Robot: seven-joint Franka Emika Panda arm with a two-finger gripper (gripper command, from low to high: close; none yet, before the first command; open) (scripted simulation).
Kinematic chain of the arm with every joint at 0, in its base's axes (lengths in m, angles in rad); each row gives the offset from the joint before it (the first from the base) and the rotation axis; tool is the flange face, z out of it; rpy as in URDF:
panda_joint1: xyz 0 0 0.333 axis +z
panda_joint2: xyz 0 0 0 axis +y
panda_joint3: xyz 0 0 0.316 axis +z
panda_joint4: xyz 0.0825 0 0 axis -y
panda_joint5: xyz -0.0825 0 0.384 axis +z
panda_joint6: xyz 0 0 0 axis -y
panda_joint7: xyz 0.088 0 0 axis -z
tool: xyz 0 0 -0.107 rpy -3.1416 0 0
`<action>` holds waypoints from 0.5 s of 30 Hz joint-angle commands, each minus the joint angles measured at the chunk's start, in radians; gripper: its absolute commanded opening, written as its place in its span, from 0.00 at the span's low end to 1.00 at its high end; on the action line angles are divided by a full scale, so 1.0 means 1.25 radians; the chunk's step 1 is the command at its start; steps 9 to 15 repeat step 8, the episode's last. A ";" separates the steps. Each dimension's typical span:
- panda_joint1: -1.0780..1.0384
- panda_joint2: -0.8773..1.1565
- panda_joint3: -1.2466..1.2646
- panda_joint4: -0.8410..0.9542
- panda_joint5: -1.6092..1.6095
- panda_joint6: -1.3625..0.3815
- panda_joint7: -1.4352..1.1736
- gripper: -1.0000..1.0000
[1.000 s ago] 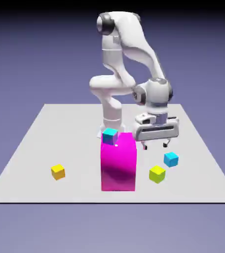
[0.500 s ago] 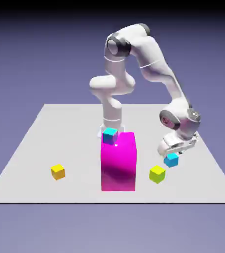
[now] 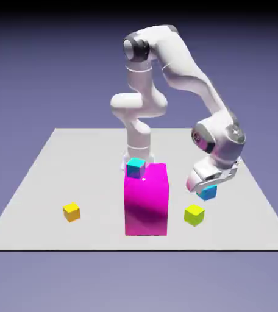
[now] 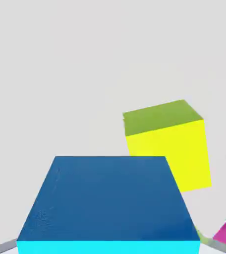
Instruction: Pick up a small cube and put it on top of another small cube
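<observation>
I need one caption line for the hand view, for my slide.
A blue cube between two grey finger tips, with a lime-yellow cube behind.

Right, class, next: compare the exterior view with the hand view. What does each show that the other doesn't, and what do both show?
Only the exterior view: the orange-yellow cube, the robot's base and the cyan cube at the top of the magenta block.
Only the hand view: the grey fingers at the bottom edge, either side of the blue-cyan cube.
Both: that blue-cyan cube, the lime-yellow cube and some magenta, just a corner in the hand view.
</observation>
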 commanded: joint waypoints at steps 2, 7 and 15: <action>0.012 0.048 -0.020 -0.028 -0.037 0.069 0.024 0.00; 0.016 0.067 -0.028 -0.039 -0.050 0.097 0.033 1.00; 0.010 0.043 -0.018 -0.025 -0.033 0.062 0.022 1.00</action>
